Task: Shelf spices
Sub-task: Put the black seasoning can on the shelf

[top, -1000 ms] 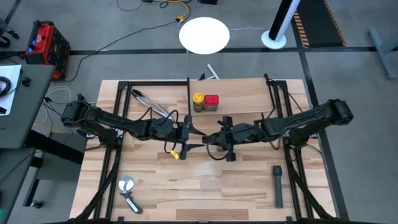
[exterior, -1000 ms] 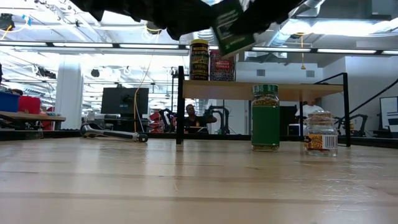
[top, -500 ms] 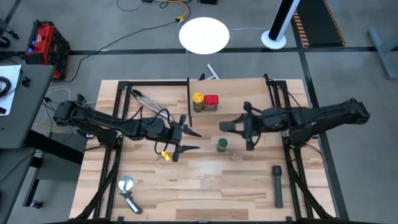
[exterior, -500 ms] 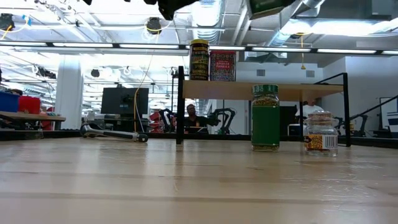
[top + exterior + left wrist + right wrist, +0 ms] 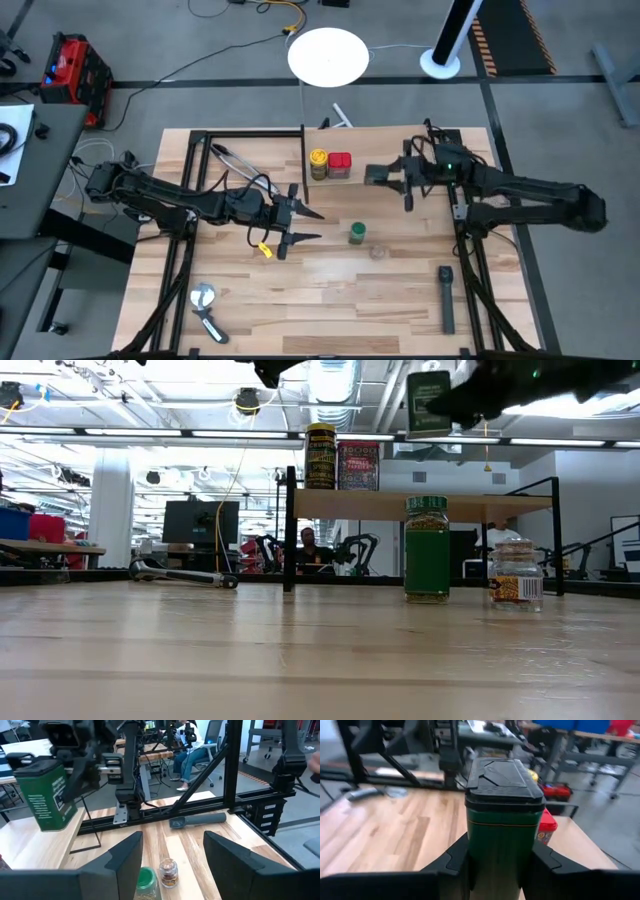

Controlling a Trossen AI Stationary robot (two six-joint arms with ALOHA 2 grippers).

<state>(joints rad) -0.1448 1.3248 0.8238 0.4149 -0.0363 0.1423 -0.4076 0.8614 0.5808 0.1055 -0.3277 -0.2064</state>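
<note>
The shelf stands at the table's far side, with a yellow round jar and a red square tin on its board. My right gripper is shut on a dark green square tin with a black lid, held above the shelf just right of the red tin. A green-lidded jar and a small clear jar stand on the tabletop in front of the shelf. My left gripper hovers open and holding nothing, left of these two jars. My right gripper pinches the tin's lower body between its two fingers, one on each opposite side. The fingers reach in level from the table's right. The tin stands upright with its lid up, lifted clear above the shelf board.
Metal tongs lie at the far left of the table. A long black bar tool lies near the right front. A silver tool lies at the near left. Black frame uprights edge the shelf. A seated person shows beyond the table.
My right gripper has carried the tin from the table's middle toward the far right, up over the shelf beside the red tin; the tin, tilted before, now stands upright. My left gripper has drawn back a little toward the table's left.
</note>
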